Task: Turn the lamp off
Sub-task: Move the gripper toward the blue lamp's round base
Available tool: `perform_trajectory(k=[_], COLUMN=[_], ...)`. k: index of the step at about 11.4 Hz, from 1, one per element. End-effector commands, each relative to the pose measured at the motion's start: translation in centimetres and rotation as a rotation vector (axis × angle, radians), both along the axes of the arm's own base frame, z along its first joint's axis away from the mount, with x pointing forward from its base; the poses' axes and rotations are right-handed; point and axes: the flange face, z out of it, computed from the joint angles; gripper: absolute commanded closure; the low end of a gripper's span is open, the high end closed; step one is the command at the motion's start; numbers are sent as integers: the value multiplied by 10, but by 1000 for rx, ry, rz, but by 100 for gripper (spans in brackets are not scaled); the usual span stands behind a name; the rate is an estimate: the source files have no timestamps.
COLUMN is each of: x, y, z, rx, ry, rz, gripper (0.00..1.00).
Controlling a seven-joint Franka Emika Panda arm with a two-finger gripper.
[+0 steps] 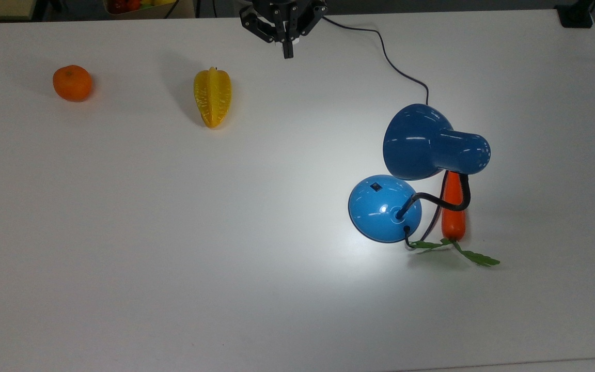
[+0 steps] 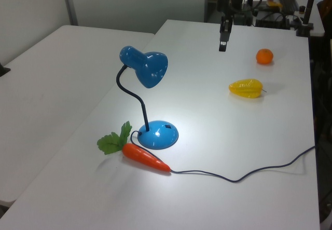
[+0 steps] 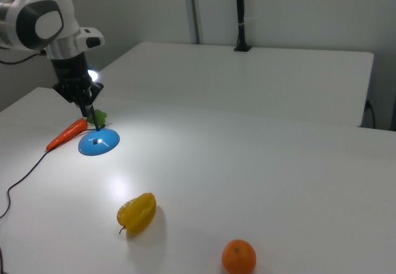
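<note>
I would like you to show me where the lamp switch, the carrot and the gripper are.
lamp switch [image 1: 375,186], top view, the small black square on the blue base.
carrot [image 1: 453,217], top view, its orange body.
gripper [image 1: 287,53], top view, the tip of its closed fingers.

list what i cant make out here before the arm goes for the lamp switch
- Lamp bulb: the shade faces down in the top view and left view, hiding it.
- Carrot upper half: under the shade in the top view.
- Lamp shade and neck: behind the gripper and arm in the right view.
- Switch position: too small to read in the top view.
- Arm above the gripper: cut off by the top view's upper edge.
</note>
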Motion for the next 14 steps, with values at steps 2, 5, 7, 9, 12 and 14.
perform_trajectory(k=[2, 5, 7, 9, 12, 14], x=[5, 11, 16, 23, 28, 32], y=[33, 52, 62, 65, 73, 78], z=[-15, -31, -39, -47, -60, -73], rx=[7, 6, 6, 11, 14, 21], ry=[-36, -48, -71, -94, -123, -147], rz=[69, 97, 115, 115, 159, 195], gripper=[100, 100, 100, 100, 100, 100])
